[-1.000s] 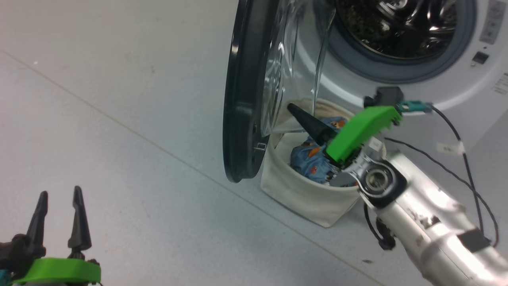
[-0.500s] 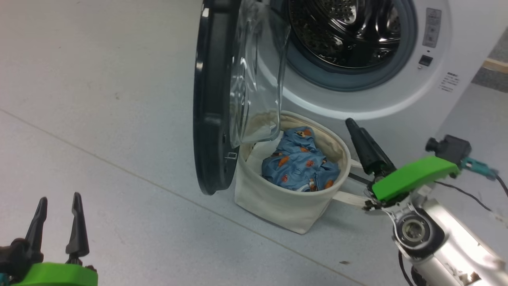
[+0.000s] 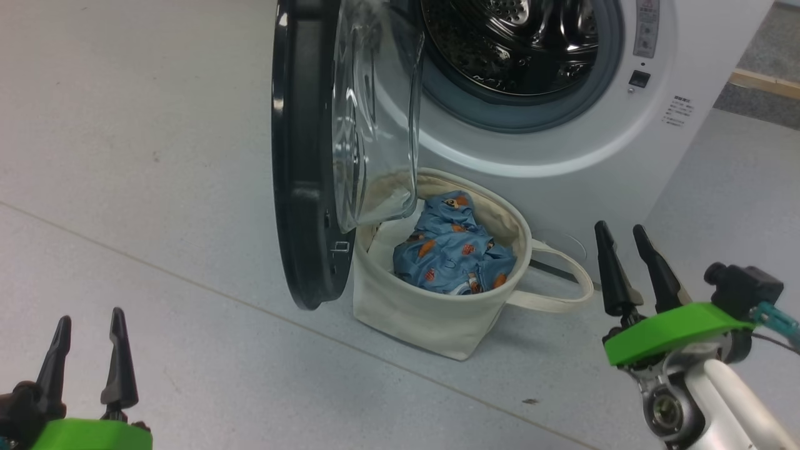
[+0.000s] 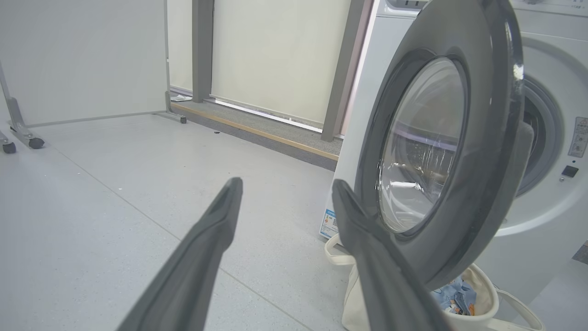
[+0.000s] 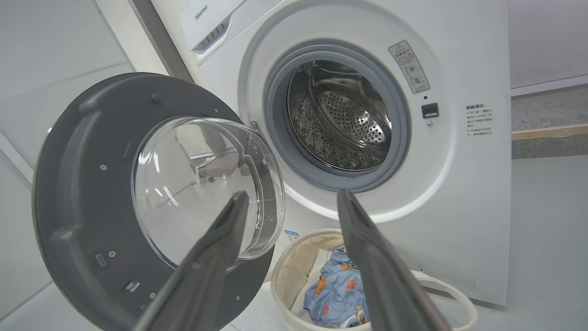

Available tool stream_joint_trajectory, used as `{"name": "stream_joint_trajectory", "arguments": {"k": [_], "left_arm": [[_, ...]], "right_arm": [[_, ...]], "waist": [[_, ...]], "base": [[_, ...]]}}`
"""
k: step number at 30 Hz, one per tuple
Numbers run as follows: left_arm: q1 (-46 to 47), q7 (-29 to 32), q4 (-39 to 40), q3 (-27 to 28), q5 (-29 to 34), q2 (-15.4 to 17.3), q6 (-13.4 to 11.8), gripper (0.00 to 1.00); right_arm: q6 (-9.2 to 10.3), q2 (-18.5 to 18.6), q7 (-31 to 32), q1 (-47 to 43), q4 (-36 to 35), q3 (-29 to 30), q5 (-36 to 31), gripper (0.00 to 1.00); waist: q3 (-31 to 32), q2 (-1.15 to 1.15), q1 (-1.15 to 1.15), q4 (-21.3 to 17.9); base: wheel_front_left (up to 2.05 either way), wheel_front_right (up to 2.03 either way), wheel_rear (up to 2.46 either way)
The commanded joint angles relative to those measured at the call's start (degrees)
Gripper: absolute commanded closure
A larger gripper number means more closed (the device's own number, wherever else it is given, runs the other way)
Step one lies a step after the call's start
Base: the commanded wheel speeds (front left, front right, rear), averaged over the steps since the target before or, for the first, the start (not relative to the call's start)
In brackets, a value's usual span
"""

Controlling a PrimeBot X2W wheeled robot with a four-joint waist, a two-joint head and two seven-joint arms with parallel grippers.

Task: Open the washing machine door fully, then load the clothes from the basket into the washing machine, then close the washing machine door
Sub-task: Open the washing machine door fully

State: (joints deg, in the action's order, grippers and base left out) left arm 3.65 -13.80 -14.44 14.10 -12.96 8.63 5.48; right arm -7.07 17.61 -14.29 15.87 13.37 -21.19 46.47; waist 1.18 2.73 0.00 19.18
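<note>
The white washing machine [image 3: 562,144] stands with its steel drum [image 5: 340,115] exposed. The washing machine door [image 3: 306,156] hangs open to the left, its glass bowl above the basket's left rim. The cream basket [image 3: 425,306] sits on the floor under the opening, and the blue printed clothes [image 3: 450,250] lie crumpled inside it. My right gripper [image 3: 619,226] is open and empty, to the right of the basket and apart from it. At the lower left my left gripper [image 3: 90,315] is open and empty, well away from the door. Its wrist view looks past the left gripper [image 4: 286,181] at the door [image 4: 487,151]. In the right wrist view the right gripper [image 5: 292,193] points at the machine's front above the clothes [image 5: 335,289].
One loop handle [image 3: 562,294] of the basket sticks out from its rim toward my right gripper. A wooden-edged step [image 3: 762,84] runs right of the machine. A wheeled white panel [image 4: 18,133] stands far left. Grey floor stretches left of the door.
My right gripper has drawn back from over the basket to its right side, fingers now pointing roughly level, holding nothing. The head camera has shifted. The left gripper has stayed put.
</note>
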Motion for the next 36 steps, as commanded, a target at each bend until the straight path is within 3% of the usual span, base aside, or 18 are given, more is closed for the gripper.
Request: {"name": "stream_joint_trajectory", "arguments": {"k": [1, 5, 13, 36], "left_arm": [[1.86, -0.47, 2.33, 1.86, -0.32, 1.1, -0.29, 0.0], [1.93, -0.54, 2.3, 1.62, -0.59, 0.95, -0.39, 0.0], [2.12, -0.66, 1.81, 0.7, -0.93, 0.66, -0.34, 0.0], [2.79, -1.04, 0.63, -0.81, -0.66, 0.87, -0.85, 0.0]], "right_arm": [[-0.42, -0.47, -0.69, 0.17, -1.77, 0.71, -2.52, 0.0], [-0.42, -2.54, -0.7, -2.06, -2.32, 3.35, -9.94, 0.0], [-0.42, -3.38, -0.7, -3.25, 1.05, 4.58, -13.36, 0.0], [-0.42, -4.22, -0.71, -2.6, 3.58, 3.2, -13.03, 0.0]], "waist": [[-0.07, 0.0, 0.0, -0.24], [-0.22, 0.0, 0.0, -0.73], [-0.37, 0.0, 0.0, -1.01], [-0.39, 0.0, 0.0, -1.25]], "base": [[0.0, 0.0, 0.0], [0.0, 0.0, 0.0], [0.0, 0.0, 0.0], [0.0, 0.0, 0.0]]}}
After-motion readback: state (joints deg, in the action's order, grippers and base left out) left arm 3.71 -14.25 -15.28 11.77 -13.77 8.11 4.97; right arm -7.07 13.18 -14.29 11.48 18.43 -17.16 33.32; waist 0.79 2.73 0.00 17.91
